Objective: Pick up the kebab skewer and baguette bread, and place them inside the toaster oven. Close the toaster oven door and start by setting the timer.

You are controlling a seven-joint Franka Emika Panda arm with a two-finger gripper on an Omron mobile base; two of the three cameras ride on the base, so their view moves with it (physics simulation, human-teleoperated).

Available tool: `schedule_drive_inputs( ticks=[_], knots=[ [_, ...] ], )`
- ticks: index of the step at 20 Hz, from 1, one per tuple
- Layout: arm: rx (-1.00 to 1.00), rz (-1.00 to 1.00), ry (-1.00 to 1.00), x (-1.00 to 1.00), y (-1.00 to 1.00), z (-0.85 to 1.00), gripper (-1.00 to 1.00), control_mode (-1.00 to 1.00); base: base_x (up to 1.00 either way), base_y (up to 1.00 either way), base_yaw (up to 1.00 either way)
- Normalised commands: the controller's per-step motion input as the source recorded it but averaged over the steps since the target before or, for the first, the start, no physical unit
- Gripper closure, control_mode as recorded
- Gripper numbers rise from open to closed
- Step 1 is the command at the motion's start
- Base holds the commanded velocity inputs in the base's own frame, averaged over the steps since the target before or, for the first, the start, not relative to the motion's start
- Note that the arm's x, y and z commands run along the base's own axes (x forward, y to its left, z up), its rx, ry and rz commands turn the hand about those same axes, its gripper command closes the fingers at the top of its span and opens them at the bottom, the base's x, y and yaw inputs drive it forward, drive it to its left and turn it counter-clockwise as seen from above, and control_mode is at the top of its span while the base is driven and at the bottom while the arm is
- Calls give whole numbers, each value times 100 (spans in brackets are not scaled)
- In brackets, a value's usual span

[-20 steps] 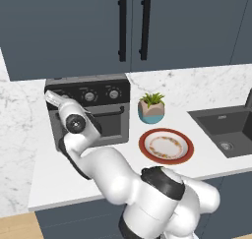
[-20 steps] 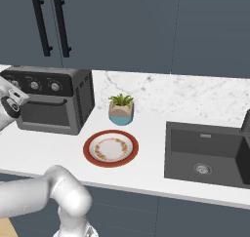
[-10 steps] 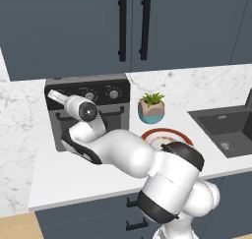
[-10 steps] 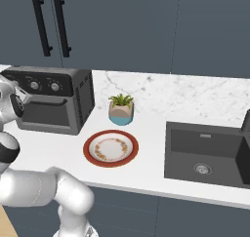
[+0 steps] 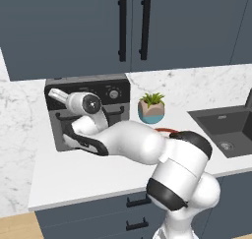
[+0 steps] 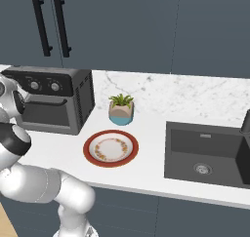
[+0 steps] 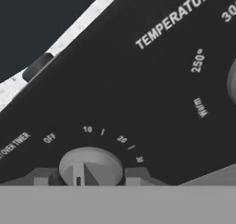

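The toaster oven stands at the counter's back left, and the toaster oven door is shut flat against its front. My gripper is up against the left end of the oven's black control panel. In the hand view my gripper has one fingertip on each side of the round silver timer knob, under the marks OFF, 10, 20 and 30. It is shut on that knob. The kebab skewer and the baguette bread are hidden.
A red-rimmed plate lies on the counter in front of a small potted plant. A dark sink is set into the counter to the right. Dark wall cabinets hang above the oven.
My hand has stayed at the oven's control panel, and my elbow has swung out to the right. The jaws hold the same width.
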Motion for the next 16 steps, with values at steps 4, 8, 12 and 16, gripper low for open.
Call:
schedule_drive_inputs(
  ticks=[4,8,12,16],
  knots=[
    [0,0,-16,-4,0,-1,100,-100,0,0,0],
    [0,0,-24,-1,0,0,100,-100,0,0,0],
    [0,0,-21,-1,0,-1,100,-100,0,0,0],
    [0,0,-6,0,0,0,100,-100,0,0,0]
  ],
)
